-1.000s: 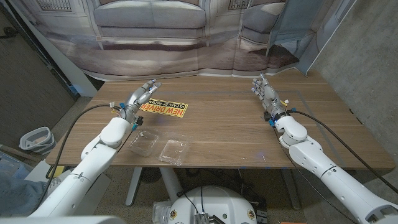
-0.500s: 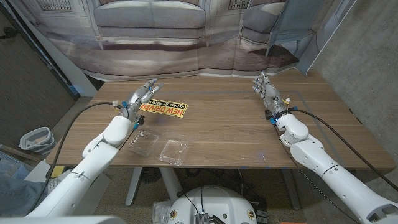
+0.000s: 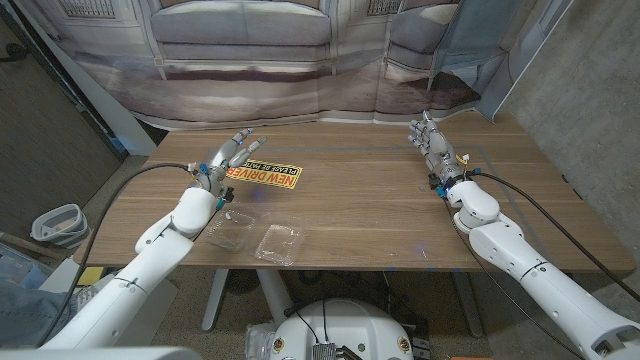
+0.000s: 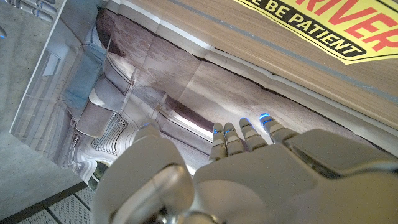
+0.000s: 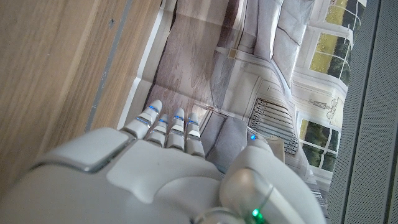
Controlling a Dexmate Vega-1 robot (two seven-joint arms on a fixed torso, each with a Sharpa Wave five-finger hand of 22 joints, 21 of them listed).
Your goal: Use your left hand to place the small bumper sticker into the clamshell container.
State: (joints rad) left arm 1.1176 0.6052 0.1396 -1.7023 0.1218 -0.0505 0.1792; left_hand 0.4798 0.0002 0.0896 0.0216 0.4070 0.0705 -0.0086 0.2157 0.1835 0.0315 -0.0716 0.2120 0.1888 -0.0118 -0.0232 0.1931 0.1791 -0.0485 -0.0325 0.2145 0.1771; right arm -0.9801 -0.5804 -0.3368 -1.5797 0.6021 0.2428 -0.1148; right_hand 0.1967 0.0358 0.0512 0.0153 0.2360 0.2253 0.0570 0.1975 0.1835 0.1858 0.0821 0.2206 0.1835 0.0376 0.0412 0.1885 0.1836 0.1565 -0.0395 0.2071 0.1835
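Observation:
A yellow bumper sticker (image 3: 263,177) with red "NEW DRIVER" lettering lies flat on the wooden table (image 3: 370,200), left of the middle; its printed edge (image 4: 323,25) also appears in the left wrist view. My left hand (image 3: 226,156) hovers just left of the sticker's end, fingers spread, holding nothing. A clear clamshell container (image 3: 255,236) lies opened out near the front edge, both halves up, nothing inside. My right hand (image 3: 431,147) stands at the far right, fingers straight and apart, holding nothing.
A printed backdrop of a sofa (image 3: 300,60) hangs behind the table's far edge. A grey bin (image 3: 55,222) stands on the floor to the left. Bare wood stretches between sticker and right hand.
My right hand has drifted slightly toward the far edge. My left hand has shifted a little over the sticker's left end. Sticker and container have not moved.

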